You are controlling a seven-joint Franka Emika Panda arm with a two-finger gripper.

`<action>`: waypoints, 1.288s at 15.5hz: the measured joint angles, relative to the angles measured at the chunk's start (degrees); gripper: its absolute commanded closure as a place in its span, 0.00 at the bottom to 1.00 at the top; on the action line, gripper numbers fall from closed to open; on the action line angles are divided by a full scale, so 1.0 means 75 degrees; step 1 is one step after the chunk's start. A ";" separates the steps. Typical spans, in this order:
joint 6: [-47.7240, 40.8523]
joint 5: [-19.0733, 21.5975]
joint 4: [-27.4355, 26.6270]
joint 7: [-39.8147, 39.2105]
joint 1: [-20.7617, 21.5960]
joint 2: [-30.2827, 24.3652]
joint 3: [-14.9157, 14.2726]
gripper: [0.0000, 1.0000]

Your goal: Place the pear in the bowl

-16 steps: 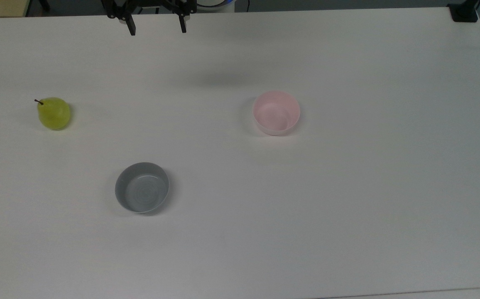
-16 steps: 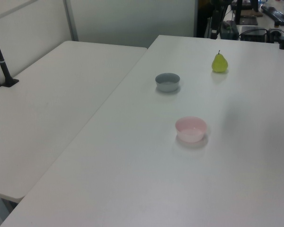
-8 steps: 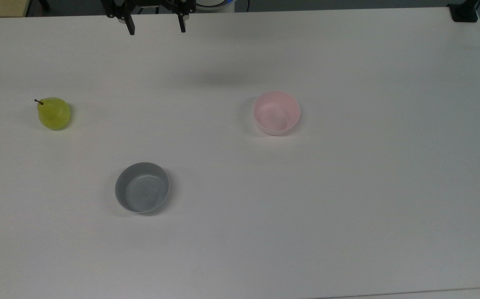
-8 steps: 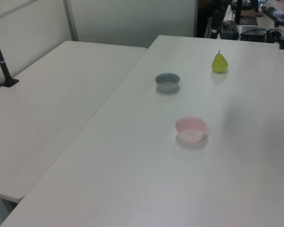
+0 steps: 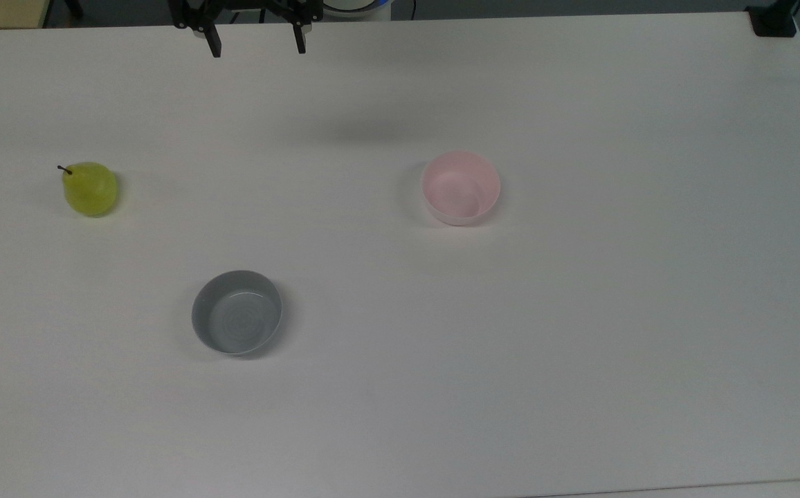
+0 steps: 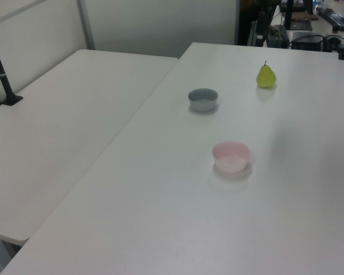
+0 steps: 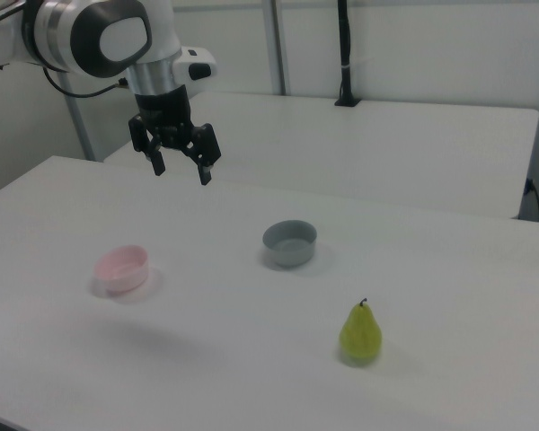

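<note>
The end effector hangs open and empty above the white surface. The pear stands upright, well apart from the pink bowl and grey bowl.

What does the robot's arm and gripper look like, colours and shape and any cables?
In the right view the arm is glossy white and rounded, with a grey oval panel on its joint and a dark band at the wrist. A thin black cable runs behind it. The gripper is black, with two slim black fingers hanging from a blocky black body. The top view shows the same black fingers over the white table.
</note>
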 measured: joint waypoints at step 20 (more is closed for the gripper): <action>0.0463 -0.0217 0.0315 -0.4002 -0.1031 0.0551 -0.1167 0.00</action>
